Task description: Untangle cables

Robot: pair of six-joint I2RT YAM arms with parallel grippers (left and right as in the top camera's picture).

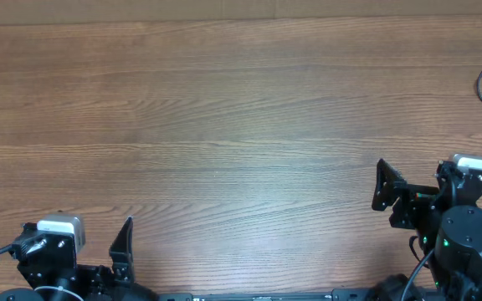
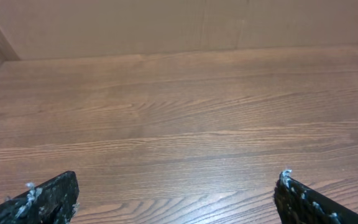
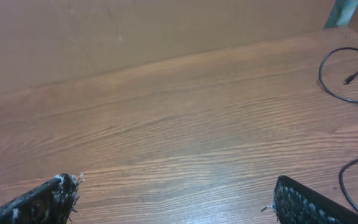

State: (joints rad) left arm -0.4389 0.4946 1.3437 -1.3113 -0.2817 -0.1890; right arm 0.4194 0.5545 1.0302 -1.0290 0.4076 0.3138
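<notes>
A thin black cable (image 3: 324, 79) loops at the far right of the table in the right wrist view, with small plug ends (image 3: 349, 79) beside it. A second black cord (image 3: 344, 181) curves along the lower right edge. In the overhead view only a bit of the cable (image 1: 480, 84) shows at the right edge. My right gripper (image 3: 176, 190) is open and empty, well left of the cables; it also shows in the overhead view (image 1: 387, 188). My left gripper (image 2: 176, 190) is open and empty over bare wood at the front left (image 1: 124, 247).
The wooden table (image 1: 224, 125) runs to a brown wall (image 2: 166, 25) at the back. The arm bases sit at the front edge. A teal post (image 3: 340, 12) stands at the back right corner.
</notes>
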